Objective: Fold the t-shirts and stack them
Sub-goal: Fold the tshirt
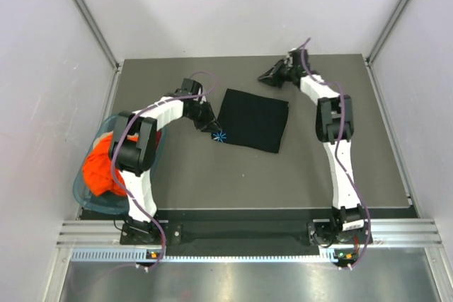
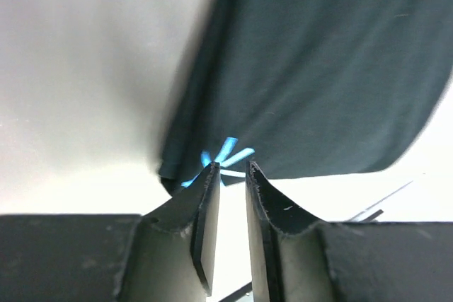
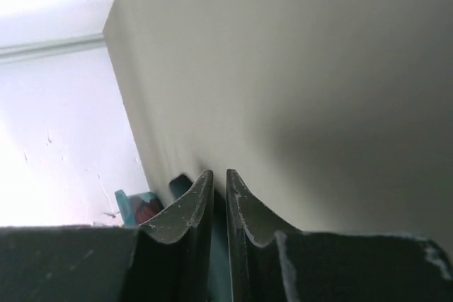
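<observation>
While overhead hides it, left hand (image 2: 232, 166) gapes empty (by starburst (image 2: 228, 152) on black t-shirt (image 2: 318, 68)).

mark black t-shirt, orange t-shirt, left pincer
black t-shirt (image 1: 255, 122), top view, middle of the folded cloth
orange t-shirt (image 1: 98, 167), top view, bunched cloth in the basket
left pincer (image 2: 232, 171), left wrist view, gap between fingertips

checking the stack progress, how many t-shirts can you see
2. The black t-shirt lies folded on the table's middle; the orange t-shirt is bunched in the teal basket at left, partly under the left arm. More could be hidden beneath it.
</observation>
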{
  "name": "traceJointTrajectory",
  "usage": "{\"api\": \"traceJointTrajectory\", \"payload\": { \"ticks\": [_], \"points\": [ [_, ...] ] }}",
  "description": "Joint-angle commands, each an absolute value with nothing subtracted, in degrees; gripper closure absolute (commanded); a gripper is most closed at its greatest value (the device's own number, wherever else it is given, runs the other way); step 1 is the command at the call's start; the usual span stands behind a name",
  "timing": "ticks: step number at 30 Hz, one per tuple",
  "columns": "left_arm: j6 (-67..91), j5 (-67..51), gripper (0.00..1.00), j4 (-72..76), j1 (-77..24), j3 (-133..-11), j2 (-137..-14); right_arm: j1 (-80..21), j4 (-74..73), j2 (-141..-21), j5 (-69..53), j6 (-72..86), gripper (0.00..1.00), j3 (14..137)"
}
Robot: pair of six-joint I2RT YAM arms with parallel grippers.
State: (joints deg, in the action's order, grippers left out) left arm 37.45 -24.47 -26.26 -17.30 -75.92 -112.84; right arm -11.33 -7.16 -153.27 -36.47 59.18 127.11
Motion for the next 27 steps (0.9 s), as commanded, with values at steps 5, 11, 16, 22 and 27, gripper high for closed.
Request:
{"api": "traceJointTrajectory", "payload": {
  "ticks": [5, 11, 16, 22, 27],
  "points": [
    [39.2, -30.7, 0.71, -21.5, -17.5, -81.6, -108.9, -8.4, -23.4, -127.7, -41.0, 42.5, 0.81, 118.9],
    [46.2, -34.4, 0.70, -9.7, -17.6, -80.7, -114.3, -12.9, -18.8, -114.8, -47.1, 38.3, 0.78, 91.5],
    [47.1, -32.4, 0.71, -9.6, -17.5, -81.8, -119.1, -13.2, -10.6, -111.9, -53.8, 37.0, 0.92, 75.3],
    [42.6, -24.2, 0.76, -24.1, -17.7, -86.1, -124.2, -7.5, -9.8, -113.9, -54.1, 29.4, 1.00, 62.5],
    [38.2, -20.4, 0.77, -29.0, -17.7, -86.5, -124.6, -3.5, -11.1, -112.2, -53.3, 26.6, 1.00, 54.6]
  ]
}}
